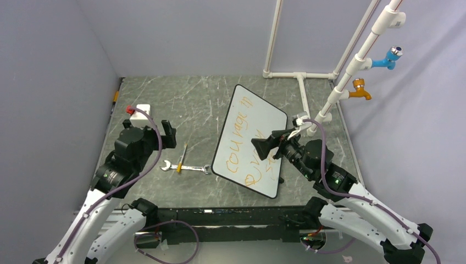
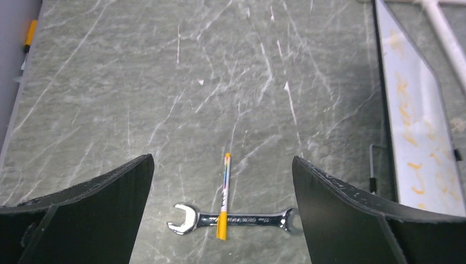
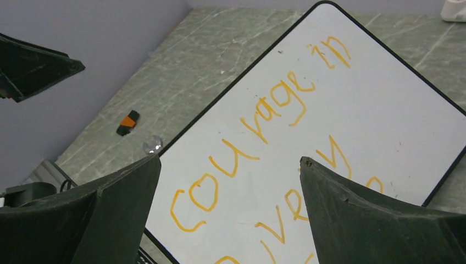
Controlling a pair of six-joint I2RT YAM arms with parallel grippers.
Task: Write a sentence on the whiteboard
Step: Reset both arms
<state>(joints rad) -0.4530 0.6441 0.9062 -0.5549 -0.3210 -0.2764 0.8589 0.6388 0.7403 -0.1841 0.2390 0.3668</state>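
1. The grey marble tabletop [image 1: 192, 104] carries everything. The whiteboard [image 1: 258, 113] lies skewed on its right half, in front of the right arm.
2. The sentence [image 3: 286, 96] runs in orange rows, roughly "courage in" above "very". The lower letters are partly hidden, so I cannot tell whether it is complete.
3. The right gripper [image 1: 270, 140] hangs over the board's middle with its fingers spread wide and nothing between them. If it drops or sweeps from here, it could smear the writing or push the board askew.
4. The left gripper [image 2: 222, 159] is spread just as wide and empty, above the bare table left of the board.
5. A combination wrench [image 2: 242, 220] lies below that gripper, near the board's left edge.
6. An orange marker [image 2: 224, 198] rests crosswise on the wrench shank. If more writing is needed, a grasp could rock the marker off the shank and roll it away, or the fingers could close on the wrench too.
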